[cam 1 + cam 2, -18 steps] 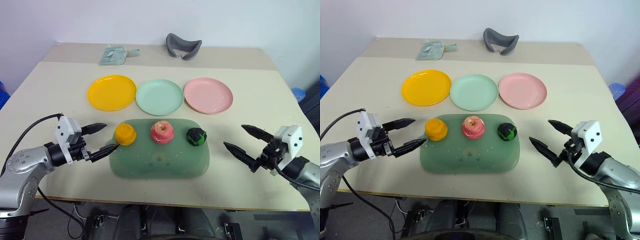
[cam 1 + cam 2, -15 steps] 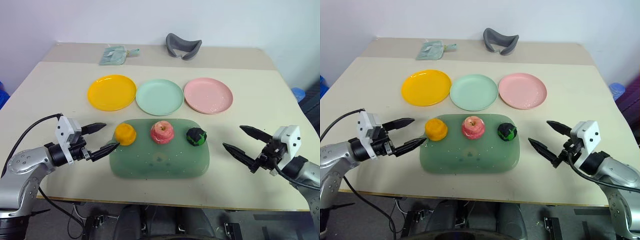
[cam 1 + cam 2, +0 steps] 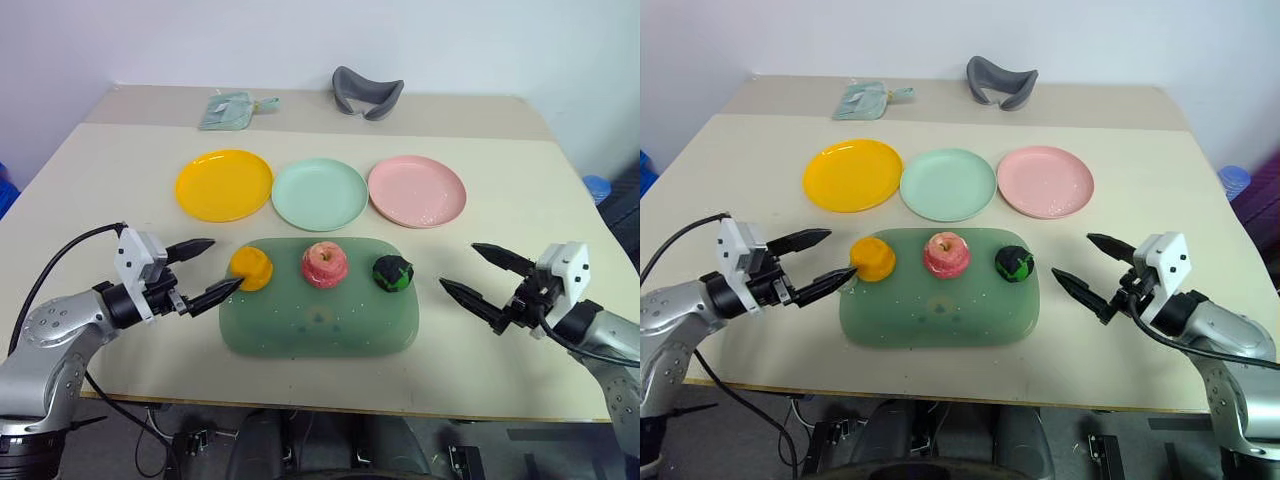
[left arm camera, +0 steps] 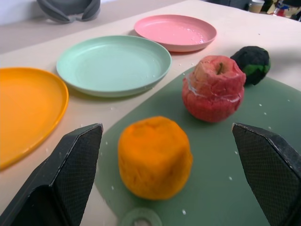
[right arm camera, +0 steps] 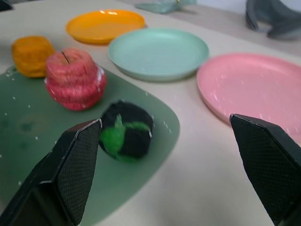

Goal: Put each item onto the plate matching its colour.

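Observation:
Three items lie in a row on a dark-green translucent mat [image 3: 318, 318]: a yellow-orange lumpy one [image 3: 250, 268], a red-pink apple [image 3: 325, 264] and a dark green round vegetable [image 3: 393, 273]. Behind the mat stand the yellow plate [image 3: 224, 184], the mint green plate [image 3: 320, 193] and the pink plate [image 3: 417, 190], all bare. My left gripper [image 3: 224, 264] hangs open just left of the yellow-orange item [image 4: 155, 157], its lower fingertip near the mat's edge. Open too, my right gripper [image 3: 458, 266] hovers right of the mat, pointing at the green vegetable [image 5: 126, 130].
A grey curved pad [image 3: 367, 92] and a pale green pouch [image 3: 230, 108] lie at the far side of the table. The table's front edge runs close below the mat and both arms.
Both grippers have edged slightly inward toward the mat, the left toward the yellow-orange item, the right toward the green vegetable. The items and plates have not moved.

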### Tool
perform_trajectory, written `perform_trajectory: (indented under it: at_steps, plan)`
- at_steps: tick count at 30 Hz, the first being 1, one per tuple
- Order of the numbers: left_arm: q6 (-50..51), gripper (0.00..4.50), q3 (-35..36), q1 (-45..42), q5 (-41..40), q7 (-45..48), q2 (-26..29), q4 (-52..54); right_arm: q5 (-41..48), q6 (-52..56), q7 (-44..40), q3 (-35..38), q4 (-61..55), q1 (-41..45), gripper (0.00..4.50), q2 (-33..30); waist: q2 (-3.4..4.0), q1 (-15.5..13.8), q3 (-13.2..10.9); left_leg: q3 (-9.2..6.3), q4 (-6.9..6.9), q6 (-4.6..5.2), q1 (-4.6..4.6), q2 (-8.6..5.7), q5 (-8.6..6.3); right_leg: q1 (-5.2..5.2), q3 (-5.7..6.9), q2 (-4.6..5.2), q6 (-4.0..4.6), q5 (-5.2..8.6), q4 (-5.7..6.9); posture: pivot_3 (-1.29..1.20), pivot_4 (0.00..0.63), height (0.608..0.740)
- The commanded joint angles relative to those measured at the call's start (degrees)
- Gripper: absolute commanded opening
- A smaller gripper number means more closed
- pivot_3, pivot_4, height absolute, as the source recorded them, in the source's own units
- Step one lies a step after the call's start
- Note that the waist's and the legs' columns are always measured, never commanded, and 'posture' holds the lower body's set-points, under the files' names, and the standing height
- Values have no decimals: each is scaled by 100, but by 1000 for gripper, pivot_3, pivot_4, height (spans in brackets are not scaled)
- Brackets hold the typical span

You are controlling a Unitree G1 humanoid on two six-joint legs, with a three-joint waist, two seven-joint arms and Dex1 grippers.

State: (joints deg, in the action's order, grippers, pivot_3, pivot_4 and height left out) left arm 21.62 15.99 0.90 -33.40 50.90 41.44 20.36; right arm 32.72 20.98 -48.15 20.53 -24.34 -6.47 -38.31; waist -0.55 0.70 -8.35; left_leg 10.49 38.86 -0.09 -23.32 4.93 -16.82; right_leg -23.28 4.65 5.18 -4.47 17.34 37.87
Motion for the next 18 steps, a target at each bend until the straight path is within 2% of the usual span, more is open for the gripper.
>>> perform_trajectory:
  at_steps: [1, 12, 18]
  plan:
    - [-14, 4500, -98, -149, 8, 19, 0, 66, -14, -161, -163, -182, 45, 344, 4447, -102, 0, 1, 0, 0, 0, 0, 0, 0, 0, 0, 0, -1, 0, 0, 0, 0, 150, 740]
    - [336, 4500, -692, -746, 334, -289, -77, -387, -313, -450, -1165, -1523, 922, 2157, 4447, -113, 0, -6, -1, 4, 6, 0, -1, 0, 1, -1, 1, -2, -1, -1, 2, 0, 150, 740]
    - [472, 4500, -1020, -969, 584, -451, -225, -593, -379, -339, -1444, -1865, 1174, 2790, 4447, -147, 1, -7, -1, 5, 9, 0, -4, 0, 1, -3, 1, -2, -2, -1, 4, 0, 150, 740]
